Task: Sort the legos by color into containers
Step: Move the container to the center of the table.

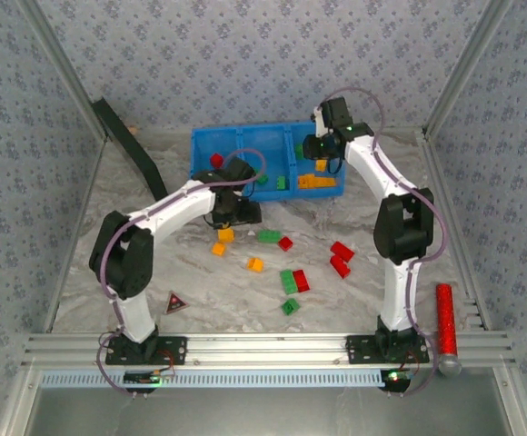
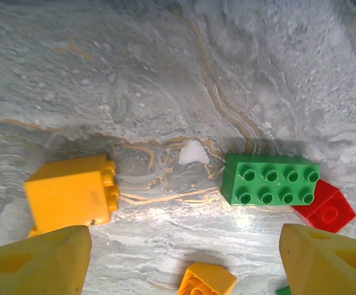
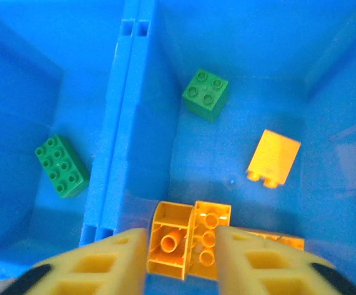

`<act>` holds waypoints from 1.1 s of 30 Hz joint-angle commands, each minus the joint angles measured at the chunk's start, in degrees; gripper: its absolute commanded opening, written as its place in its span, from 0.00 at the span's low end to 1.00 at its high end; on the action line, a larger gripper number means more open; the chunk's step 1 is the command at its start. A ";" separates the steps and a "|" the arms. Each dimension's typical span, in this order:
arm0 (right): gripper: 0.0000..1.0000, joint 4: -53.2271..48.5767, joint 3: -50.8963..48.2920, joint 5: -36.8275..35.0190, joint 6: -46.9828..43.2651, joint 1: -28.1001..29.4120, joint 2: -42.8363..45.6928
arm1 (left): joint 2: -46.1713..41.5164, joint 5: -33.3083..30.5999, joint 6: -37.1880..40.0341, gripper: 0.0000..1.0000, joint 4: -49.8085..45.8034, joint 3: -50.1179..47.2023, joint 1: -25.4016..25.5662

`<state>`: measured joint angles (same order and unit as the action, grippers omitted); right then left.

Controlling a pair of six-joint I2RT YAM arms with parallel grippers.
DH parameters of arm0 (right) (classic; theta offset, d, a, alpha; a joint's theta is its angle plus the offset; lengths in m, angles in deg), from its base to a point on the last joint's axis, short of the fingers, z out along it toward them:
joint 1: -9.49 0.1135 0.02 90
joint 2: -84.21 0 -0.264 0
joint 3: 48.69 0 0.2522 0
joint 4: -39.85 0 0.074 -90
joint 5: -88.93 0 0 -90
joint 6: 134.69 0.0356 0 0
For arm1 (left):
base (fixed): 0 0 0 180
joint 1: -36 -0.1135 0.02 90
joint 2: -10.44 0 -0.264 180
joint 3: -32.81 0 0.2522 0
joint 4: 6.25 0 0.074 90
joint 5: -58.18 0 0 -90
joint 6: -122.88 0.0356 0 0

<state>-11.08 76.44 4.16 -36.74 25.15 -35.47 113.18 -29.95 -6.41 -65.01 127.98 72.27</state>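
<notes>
Dark triangle (image 1: 176,302): laid flat on the desk (image 1: 209,295), well behind the left gripper (image 2: 183,236) and off to its left.
Left gripper: held low over the desk, fingers (image 2: 37,261) spread wide and released; nothing is grasped.
Tipped orange brick (image 2: 70,190): laid on its side, studs turned right, just ahead of the left finger.
Small orange brick (image 2: 205,279): set on the desk between the two fingers, touched by neither.
Long green brick (image 2: 270,179): set studs up, ahead of the left gripper and to its right.
Red brick (image 2: 325,209): pressed against the long green brick's near right corner, just ahead of the right finger.
Blue bin (image 1: 245,132): placed beyond the left gripper and beneath the right gripper (image 3: 183,239); it is split into three compartments.
Lone red brick (image 1: 216,161): kept in the left compartment.
Second green brick (image 3: 61,166): laid in the middle compartment, left of the right gripper, past the divider (image 3: 129,110).
Right gripper: held over the right compartment, fingers partly apart; two orange bricks (image 3: 172,239) are framed between them, and whether they are clamped cannot be told.
Square green brick (image 3: 205,93): laid in the right compartment, ahead of the right gripper.
Plain orange brick (image 3: 273,157): laid in the same compartment, ahead and to the right.
Red pair (image 1: 341,250): left on the desk, well behind the right gripper.
Red cylinder (image 1: 444,313): laid at the desk's right edge, far behind the right gripper.
</notes>
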 commanded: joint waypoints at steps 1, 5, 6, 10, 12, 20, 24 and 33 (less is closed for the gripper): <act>0.45 -1.90 6.04 -0.94 -4.05 -1.02 -6.33 | -3.12 -0.93 1.31 0.80 -2.16 -0.78 -0.65; 0.58 -5.53 17.42 0.11 -8.07 -1.76 -15.70 | -4.53 -1.75 1.54 0.80 -3.96 -0.73 -1.32; 0.59 -5.82 19.89 0.09 -9.00 -1.90 -17.81 | -4.88 -2.11 1.43 0.80 -4.45 -0.64 -1.41; 0.59 -9.38 31.02 3.34 -9.02 -3.10 -25.77 | -5.61 -3.27 0.77 0.80 -6.68 0.16 -1.60; 0.60 -10.28 35.59 5.53 -6.80 -3.95 -28.76 | -5.62 -3.60 0.45 0.80 -7.58 0.50 -1.80; 0.72 -8.07 43.25 6.71 0.93 -3.56 -35.63 | -2.98 -3.21 0.24 0.80 -9.97 3.81 -2.05; 0.68 -10.39 45.01 3.63 2.50 -2.53 -38.37 | -0.69 -2.97 1.18 0.80 -11.14 7.01 -2.06; 0.57 -11.68 29.40 -0.36 0.44 -0.99 -32.63 | 1.67 -1.61 2.94 0.80 -10.68 9.47 -3.19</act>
<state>-17.48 110.74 7.22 -35.08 23.01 -68.87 113.99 -32.42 -4.88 -74.04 135.78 69.91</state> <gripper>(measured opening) 0.572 0.802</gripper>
